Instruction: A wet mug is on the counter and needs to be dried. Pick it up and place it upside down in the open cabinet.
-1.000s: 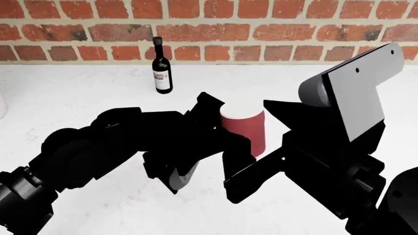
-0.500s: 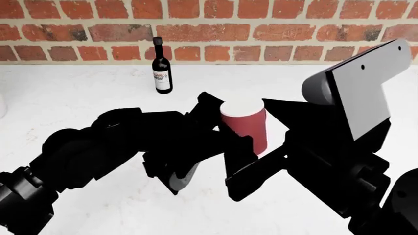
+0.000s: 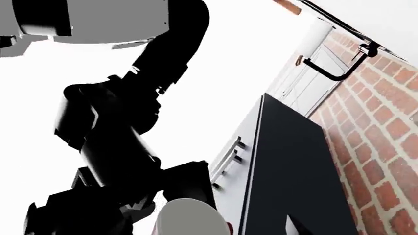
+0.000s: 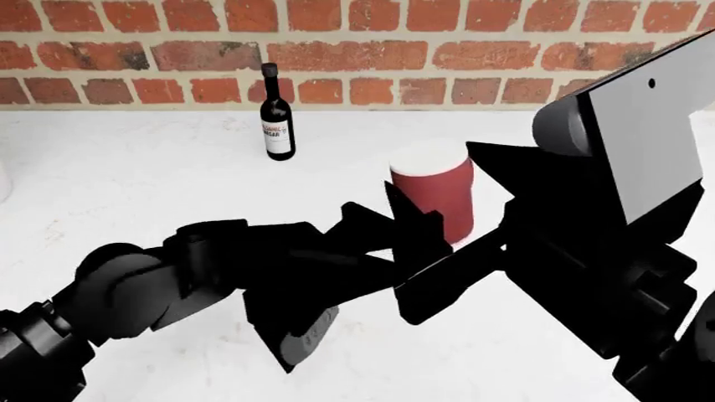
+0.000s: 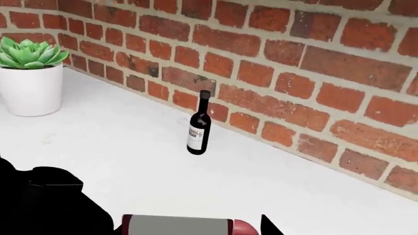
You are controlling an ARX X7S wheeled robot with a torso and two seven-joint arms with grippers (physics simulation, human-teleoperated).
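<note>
head view: mug between both claws

Red mug upright above counter

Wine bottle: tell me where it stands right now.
In the head view the wine bottle stands upright on the counter close to the brick wall, left of centre, behind and left of the red mug.
</note>
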